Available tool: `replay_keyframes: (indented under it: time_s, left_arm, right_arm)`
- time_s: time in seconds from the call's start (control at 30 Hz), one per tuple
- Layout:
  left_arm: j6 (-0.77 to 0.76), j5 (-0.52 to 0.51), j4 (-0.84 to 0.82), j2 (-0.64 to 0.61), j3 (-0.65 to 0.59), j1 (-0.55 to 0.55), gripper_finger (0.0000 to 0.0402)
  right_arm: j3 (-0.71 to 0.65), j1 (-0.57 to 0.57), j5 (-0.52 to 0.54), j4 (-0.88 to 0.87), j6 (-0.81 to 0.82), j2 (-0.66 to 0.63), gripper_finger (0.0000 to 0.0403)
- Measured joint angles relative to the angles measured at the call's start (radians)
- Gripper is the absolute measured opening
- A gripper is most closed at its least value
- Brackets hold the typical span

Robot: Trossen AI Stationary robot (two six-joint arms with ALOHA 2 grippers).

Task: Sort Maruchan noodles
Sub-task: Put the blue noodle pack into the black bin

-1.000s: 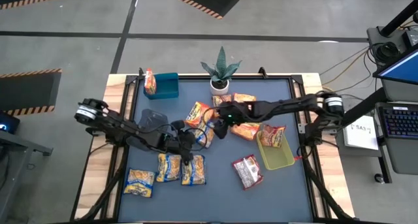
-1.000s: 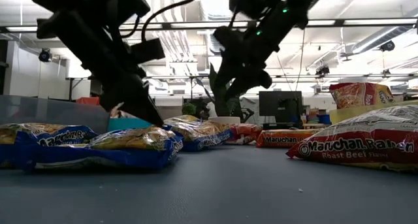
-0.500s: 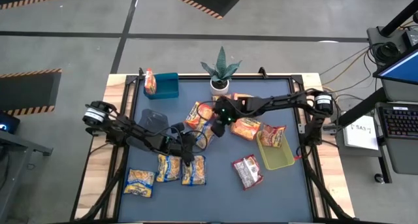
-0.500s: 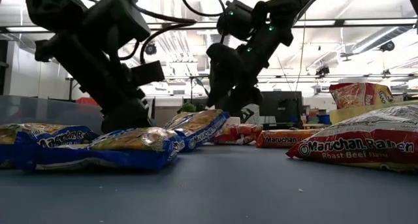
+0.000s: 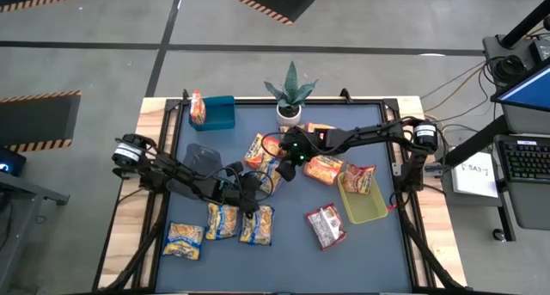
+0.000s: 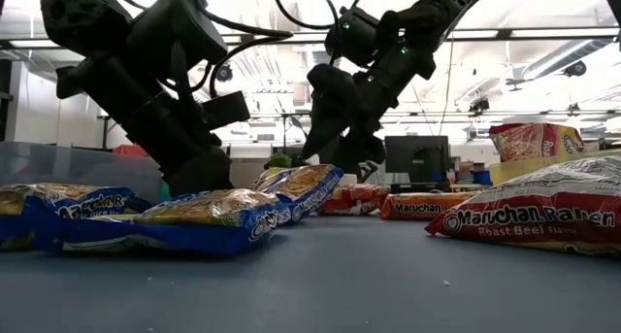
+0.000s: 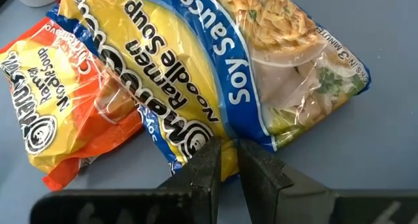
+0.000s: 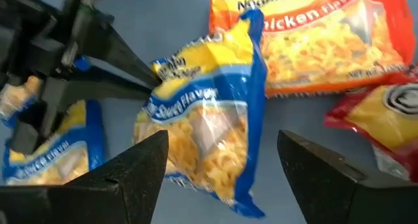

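High view: a dark mat [image 5: 198,269] on the table carries the Maruchan noodles in loose groups. Three yellow-and-blue packets [image 5: 222,220] lie flat in a row near the front left. An orange-red packet [image 5: 257,148] and an orange chicken packet [image 5: 324,169] lie near the centre, close to a potted plant [image 5: 290,95] at the back edge. One orange packet stands in the blue bin [image 5: 217,112] at the back left; another leans in the yellow-green bin [image 5: 363,202] at the right. A red-and-white roast beef packet [image 5: 326,225] lies just left of that bin.

Left gripper [image 7: 225,160] sits at centre-left of the mat, fingers pinched together on the edge of a yellow-and-blue soy sauce packet [image 7: 215,80]. That packet is crinkly clear-windowed plastic, noodle block visible, blue band across a yellow face. It partly overlaps an orange-red packet [image 7: 62,113] on the wrist view.

Right gripper [image 8: 222,165] hangs over the same soy sauce packet [image 8: 202,129], fingers spread wide on either side and not touching it. The packet is tilted up at one end, as the low view confirms [image 6: 296,189].

Low view: the roast beef packet [image 6: 534,215] lies in the foreground right, label legible
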Motion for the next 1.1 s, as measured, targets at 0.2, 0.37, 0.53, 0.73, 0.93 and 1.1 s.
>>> replay_keyframes:
  time_s: [0.2,0.37,0.53,0.73,0.93,1.1]
  left_arm:
    - [0.000,-0.001,0.001,0.000,0.000,0.000,0.0037]
    - [-0.010,-0.001,0.004,0.000,0.000,0.000,0.0037]
    - [-0.015,-0.002,0.014,0.000,0.000,0.000,0.0037]
    - [-0.015,-0.008,0.034,0.000,0.000,0.000,0.0037]
    - [-0.015,-0.014,0.052,0.000,0.000,0.000,0.0037]
    - [-0.015,-0.017,0.062,0.000,0.000,0.000,0.0037]
  right_arm:
    - [-0.071,0.001,0.000,0.146,0.047,0.000,0.0278]
    - [-0.105,0.003,0.000,0.206,0.068,0.000,0.0276]
    - [-0.139,0.014,0.000,0.273,0.082,0.000,0.0275]
    - [-0.156,0.028,0.001,0.334,0.093,0.000,0.0266]
    - [-0.156,0.034,0.001,0.342,0.101,0.000,0.0251]
    - [-0.165,0.034,0.010,0.345,0.106,0.000,0.0240]
